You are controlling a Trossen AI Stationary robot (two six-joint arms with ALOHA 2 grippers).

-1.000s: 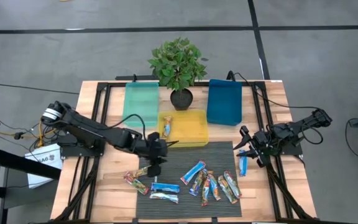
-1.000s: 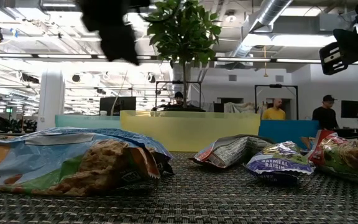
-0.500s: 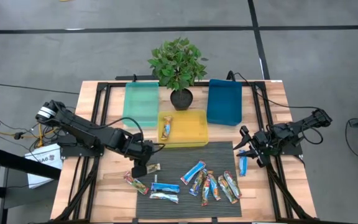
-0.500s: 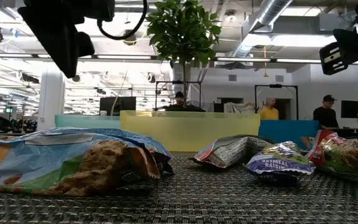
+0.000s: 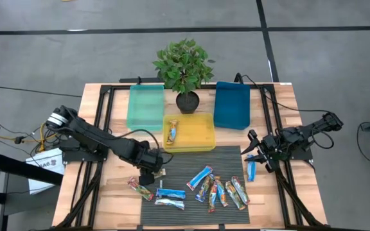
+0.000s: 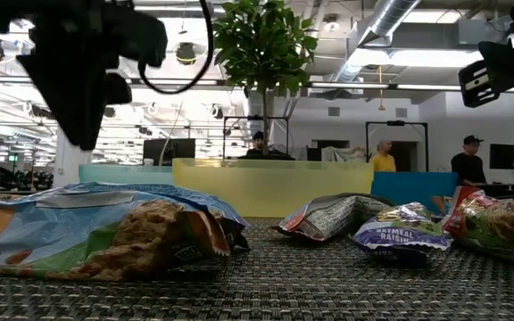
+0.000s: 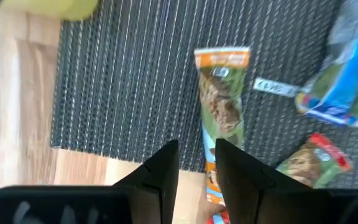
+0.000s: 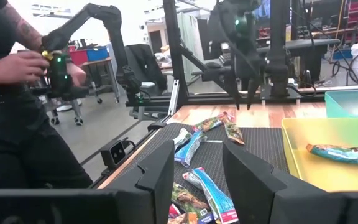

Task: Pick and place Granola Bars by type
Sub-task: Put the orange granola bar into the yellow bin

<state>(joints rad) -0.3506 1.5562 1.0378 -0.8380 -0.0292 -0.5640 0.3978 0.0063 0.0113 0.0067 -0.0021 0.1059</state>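
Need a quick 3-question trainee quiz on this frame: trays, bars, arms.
1. True or false: the yellow tray holds exactly one bar.
2. What stands between the green tray and the blue tray? A) plant B) bottle C) box
3. Fill in: the left gripper is at the mat's ____ side, while the right gripper waits at the other.

Key: 1 true; 2 A; 3 left.
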